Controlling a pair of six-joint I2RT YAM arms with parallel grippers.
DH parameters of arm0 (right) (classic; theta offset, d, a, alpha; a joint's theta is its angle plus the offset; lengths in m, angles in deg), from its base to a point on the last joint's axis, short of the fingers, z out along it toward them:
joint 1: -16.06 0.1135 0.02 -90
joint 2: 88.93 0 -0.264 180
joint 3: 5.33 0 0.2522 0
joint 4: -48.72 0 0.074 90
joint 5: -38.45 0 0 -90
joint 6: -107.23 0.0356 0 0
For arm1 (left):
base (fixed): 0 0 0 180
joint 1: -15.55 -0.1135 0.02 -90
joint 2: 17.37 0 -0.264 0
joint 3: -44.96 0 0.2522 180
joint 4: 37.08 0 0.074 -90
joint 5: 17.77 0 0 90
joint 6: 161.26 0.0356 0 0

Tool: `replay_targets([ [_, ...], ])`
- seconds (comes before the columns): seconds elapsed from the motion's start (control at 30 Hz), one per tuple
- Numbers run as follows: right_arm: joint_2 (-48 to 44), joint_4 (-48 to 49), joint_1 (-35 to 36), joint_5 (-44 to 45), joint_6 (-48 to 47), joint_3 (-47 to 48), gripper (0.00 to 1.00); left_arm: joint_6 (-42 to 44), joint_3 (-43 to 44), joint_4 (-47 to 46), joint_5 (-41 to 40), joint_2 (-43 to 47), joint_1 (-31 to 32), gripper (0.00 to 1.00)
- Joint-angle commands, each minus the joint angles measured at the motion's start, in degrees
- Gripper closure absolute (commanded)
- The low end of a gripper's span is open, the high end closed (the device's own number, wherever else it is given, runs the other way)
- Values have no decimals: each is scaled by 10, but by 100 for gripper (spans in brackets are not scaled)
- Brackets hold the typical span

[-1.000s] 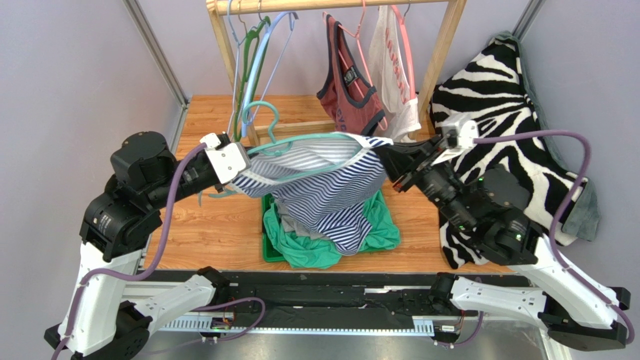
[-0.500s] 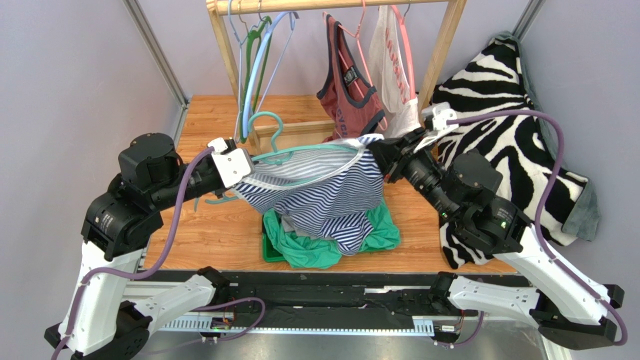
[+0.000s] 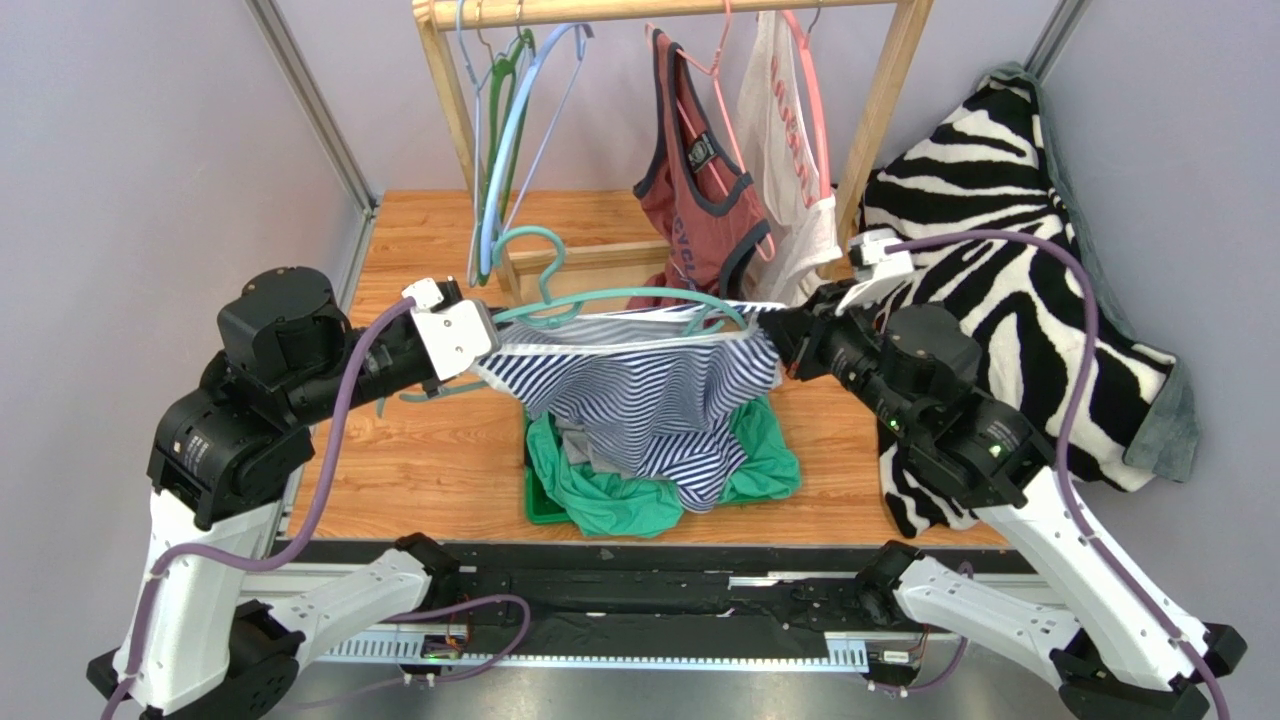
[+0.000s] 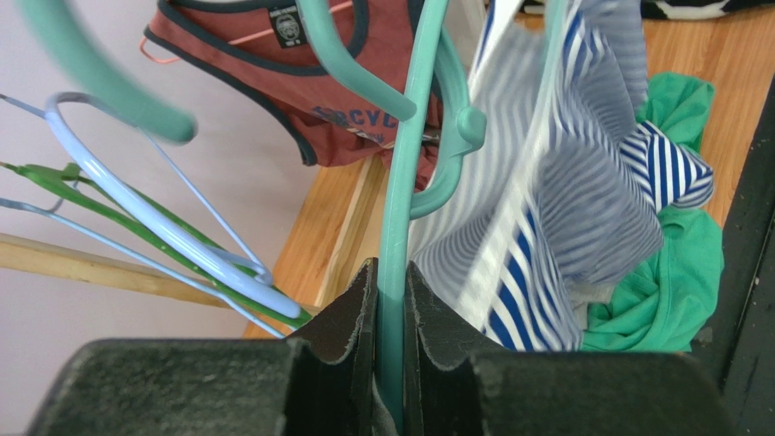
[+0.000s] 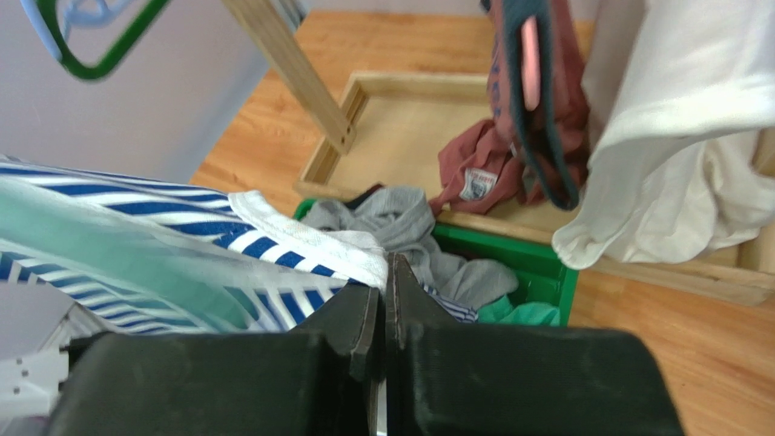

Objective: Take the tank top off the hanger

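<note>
While both arms are holding their load in the air above the green bin (image 3: 537, 450), the job is looking about half done to me. The teal hanger (image 3: 601, 300) is already off the wooden rack (image 3: 887, 105) that is standing behind the bin, so that part is finished. The striped tank top (image 3: 646, 398) is not free yet: it is sagging under the hanger, directly above the bin, with its lower folds touching the clothes piled there. At the end lying above the bin's right side, the hanger seems to be sitting inside the top's trimmed edge, though I cannot tell for certain.

The left arm (image 3: 286, 390) is reaching in from the left of the bin, its jaws clamping tight on the hanger's bar (image 4: 391, 272). The right arm (image 3: 932, 390) is coming from the right of the bin, its jaws pinching the white-trimmed edge of the tank top (image 5: 309, 250). What is left, I judge, is drawing the fabric off the hanger and letting it drop.

Counting up: two arms, one teal hanger, one striped top, one bin. Behind the bin, two garments are hanging on the rack, a maroon top (image 3: 694, 180) and a white one (image 3: 789, 150). Beside them I am counting roughly three bare hangers (image 3: 504, 135), overlapping. One zebra blanket (image 3: 1022, 225) is lying to the right of the bin.
</note>
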Motion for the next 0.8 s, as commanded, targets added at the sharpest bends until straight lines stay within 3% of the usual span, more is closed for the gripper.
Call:
replay_targets([
  [0.0,23,21,-12,-96,18,-45,100,-18,73,-38,28,-15,-4,100],
  [0.1,25,64,-9,-170,21,-65,100,-22,107,-47,34,-44,-1,100],
  [0.23,16,81,0,-189,3,-58,100,-14,142,-52,26,-84,19,100],
  [0.3,1,69,2,-196,-29,-48,83,-1,143,-52,20,-94,28,100],
  [0.33,-5,48,3,-199,-41,-35,68,4,140,-51,15,-103,30,100],
  [0.37,-16,38,2,-204,-73,-29,46,19,137,-51,3,-105,37,100],
  [0.47,-74,1,3,-207,-121,-21,30,48,124,-47,-15,-118,49,100],
  [0.63,-198,-47,2,-191,-186,-49,22,60,130,-44,-25,-137,61,100],
  [0.77,-215,-91,3,-169,-224,-21,19,85,141,-31,-16,-147,72,100],
])
